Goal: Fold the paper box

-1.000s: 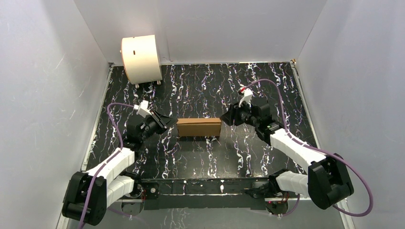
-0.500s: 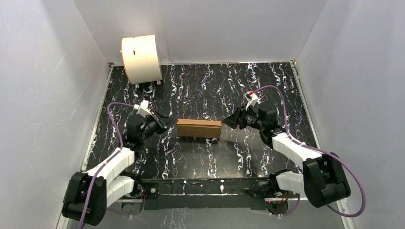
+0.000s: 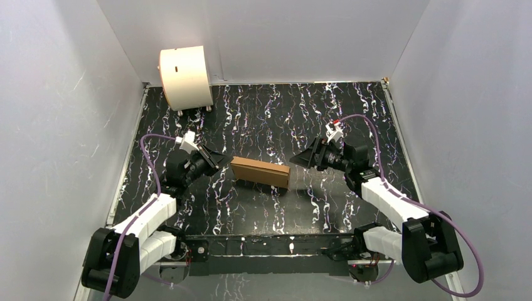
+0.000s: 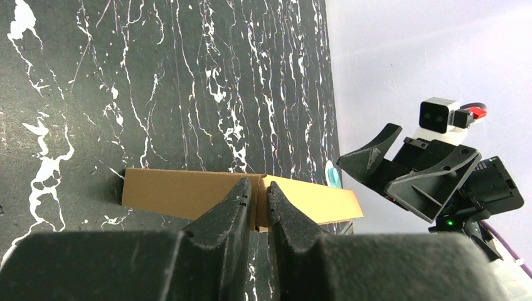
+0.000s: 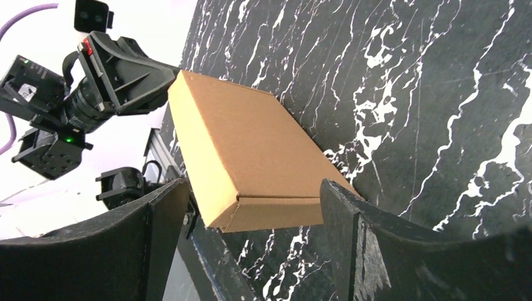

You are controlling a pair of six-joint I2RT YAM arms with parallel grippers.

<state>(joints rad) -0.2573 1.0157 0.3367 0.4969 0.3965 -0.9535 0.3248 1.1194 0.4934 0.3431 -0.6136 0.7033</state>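
Observation:
The paper box (image 3: 260,171) is a closed brown cardboard mailer in the middle of the black marbled table, skewed so its right end sits nearer me. My left gripper (image 3: 221,161) is at its left end. In the left wrist view the fingers (image 4: 258,183) are pinched almost together on the box's (image 4: 175,193) near corner edge. My right gripper (image 3: 301,159) stands open just off the right end. In the right wrist view the box (image 5: 244,144) lies beyond the wide-apart fingers (image 5: 251,188), touching neither.
A cream-white drum (image 3: 185,76) stands at the back left corner. White walls close in the table on three sides. The arms' black base rail (image 3: 263,244) runs along the near edge.
My right gripper has opened and drawn back from the box's right end. That end has swung toward me, leaving the box skewed. The left gripper has barely moved.

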